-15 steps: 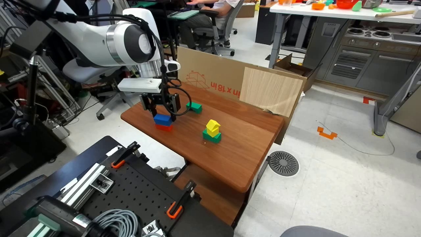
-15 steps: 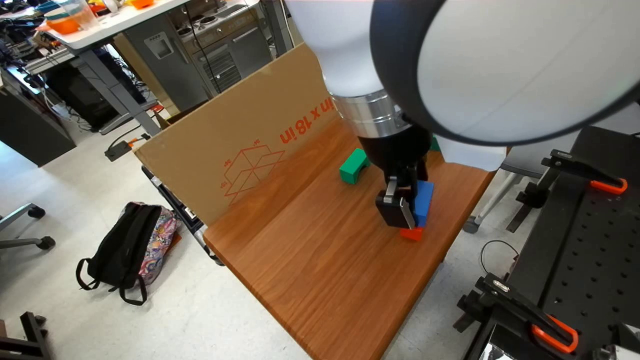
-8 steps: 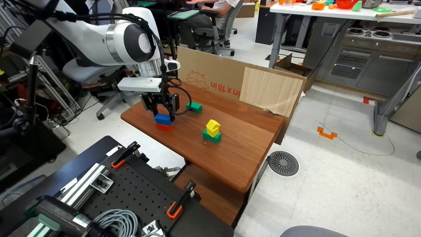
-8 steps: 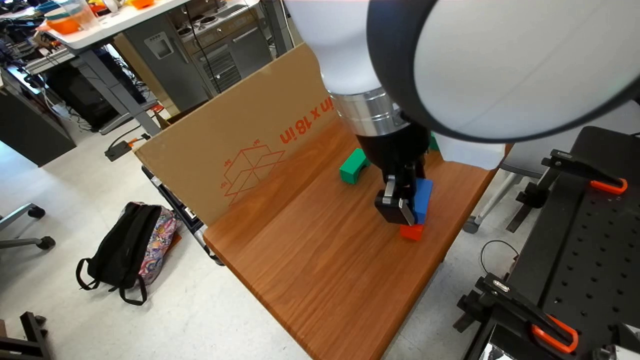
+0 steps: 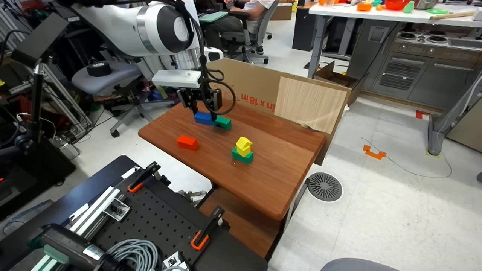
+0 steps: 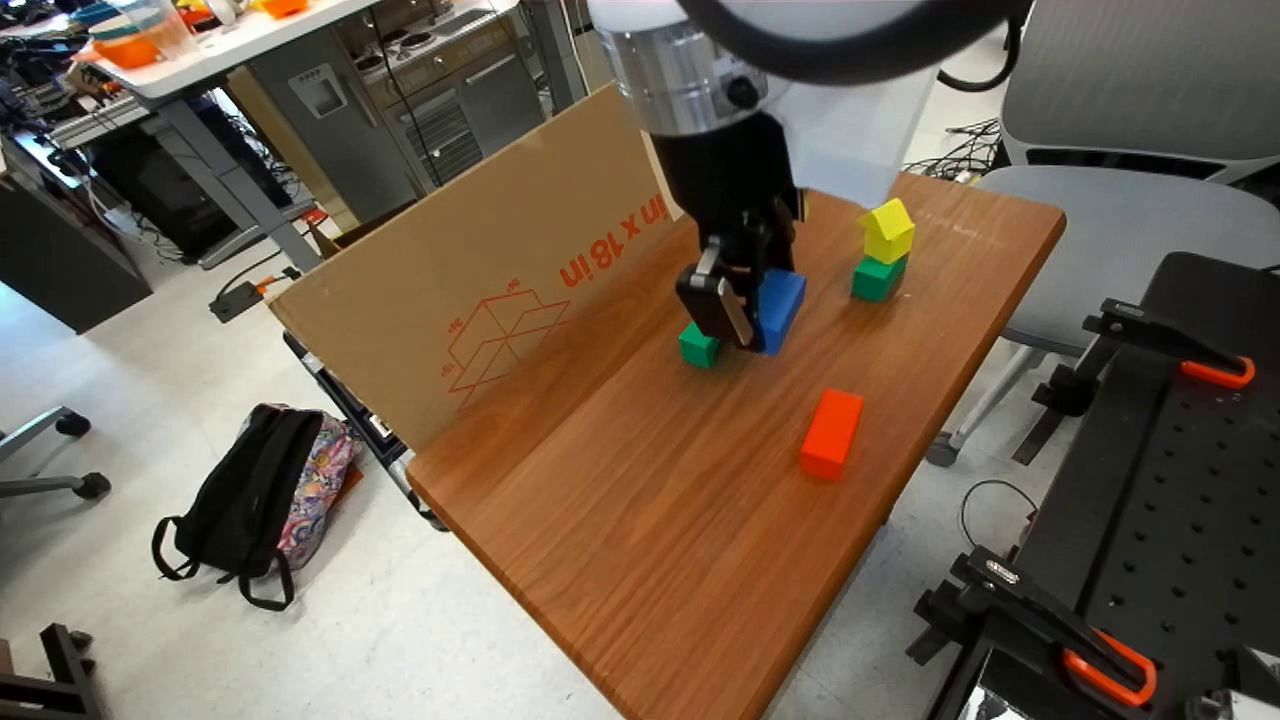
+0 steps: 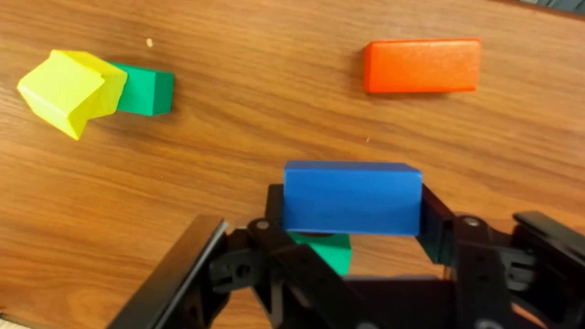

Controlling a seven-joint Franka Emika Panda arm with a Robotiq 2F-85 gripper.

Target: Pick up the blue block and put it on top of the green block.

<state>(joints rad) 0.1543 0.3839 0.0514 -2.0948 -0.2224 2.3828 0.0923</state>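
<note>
Far across the desk [image 5: 260,180], in an exterior view, cardboard [image 5: 256,84] reads "in x 18 in", upside down. My jaws grip the blue block [image 7: 352,201] by its flat ends, the best hold I think; it hangs near the green block [image 5: 224,122] and should handle light, stiff, perhaps slick.

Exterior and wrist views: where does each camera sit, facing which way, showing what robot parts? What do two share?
An exterior view: high, black pegboard in foreground, facing down across the wooden table; arm and gripper show.
An exterior view: close to the arm, facing down on the wooden table and backpack; arm and gripper show.
Wrist view: on the arm, facing down at the blue block; gripper shows.
Both exterior views share the red block.
</note>
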